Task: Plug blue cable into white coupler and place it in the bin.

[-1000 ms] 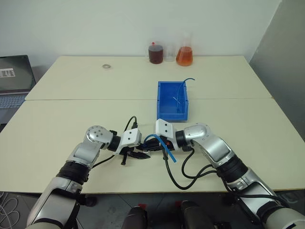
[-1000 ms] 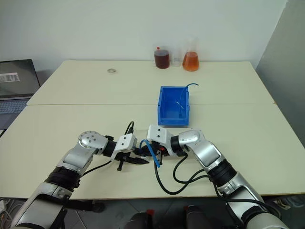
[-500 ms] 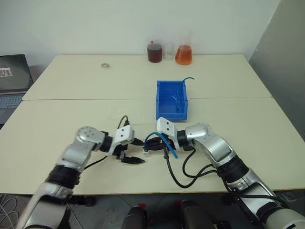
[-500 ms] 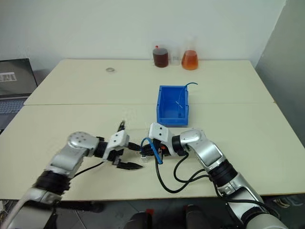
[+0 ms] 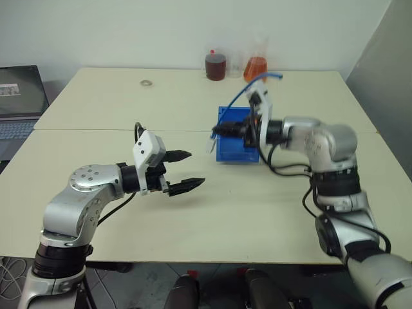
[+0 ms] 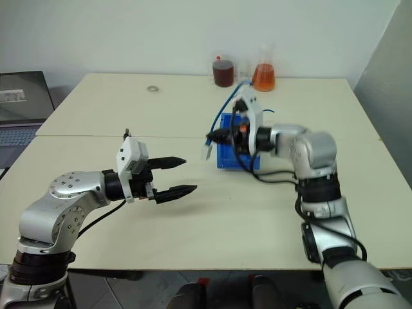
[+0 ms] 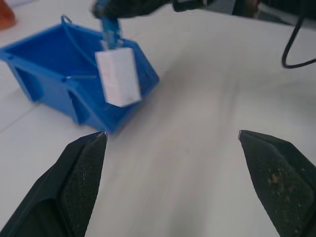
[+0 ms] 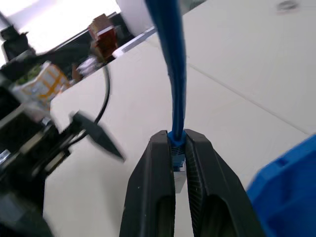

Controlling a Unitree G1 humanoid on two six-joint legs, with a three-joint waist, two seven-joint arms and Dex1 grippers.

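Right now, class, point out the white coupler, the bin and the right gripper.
white coupler (image 7: pixel 117 75), left wrist view, on its broad white face.
bin (image 7: pixel 45 49), left wrist view, on its inner blue wall.
right gripper (image 8: pixel 178 146), right wrist view, between its fingertips, clamped on the blue cable (image 8: pixel 175 64).

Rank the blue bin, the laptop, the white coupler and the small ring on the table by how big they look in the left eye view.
1. Laptop, cut off by the frame edge.
2. Blue bin, partly hidden behind the right gripper; close to the laptop, so unsure.
3. White coupler.
4. Ring, far from the camera; looks much like the coupler.
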